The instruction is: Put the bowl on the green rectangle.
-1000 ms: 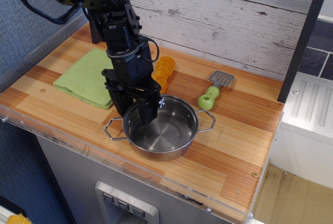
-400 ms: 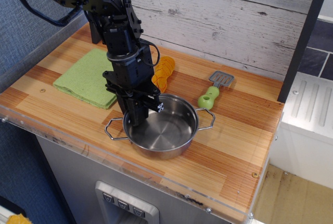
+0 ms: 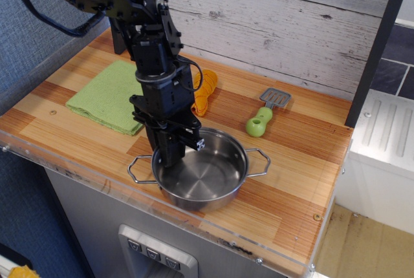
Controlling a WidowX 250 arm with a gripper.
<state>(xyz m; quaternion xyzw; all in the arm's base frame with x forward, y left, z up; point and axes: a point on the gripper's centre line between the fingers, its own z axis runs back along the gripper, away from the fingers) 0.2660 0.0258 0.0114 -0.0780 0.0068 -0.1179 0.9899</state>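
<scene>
At the far left of your wooden counter [image 3: 304, 161] lies the green rectangle [image 3: 107, 97], a flat folded light-green cloth with its near right corner close to the arm. It is bare on the part you can see; the arm hides a strip of its right edge.

Just right of the cloth, your black arm [image 3: 145, 39] comes down from the upper left and ends in the gripper [image 3: 169, 152], which points almost straight down at the left rim of the bowl [image 3: 202, 176]. The claw looks clenched on that rim: one finger [image 3: 173, 155] sits inside the bowl against the wall, and the other seems to be outside it, hidden by the gripper body. You cannot see any gap between the fingers, so take the grasp as likely rather than certain.

The bowl is a round, shiny steel pot with a wire loop handle on its left and another on its right. It sits at the near middle of the counter, close to the near edge, to the right of the cloth and clear of it. Its inside is empty and mirrors the gripper. Whether its base is touching the wood cannot be told from this view.

Behind the gripper, an orange object [image 3: 206, 90] lies partly hidden by the arm. Further right, close behind the bowl's right handle, a green-handled toy spatula [image 3: 264, 116] with a grey blade rests on the counter.
</scene>
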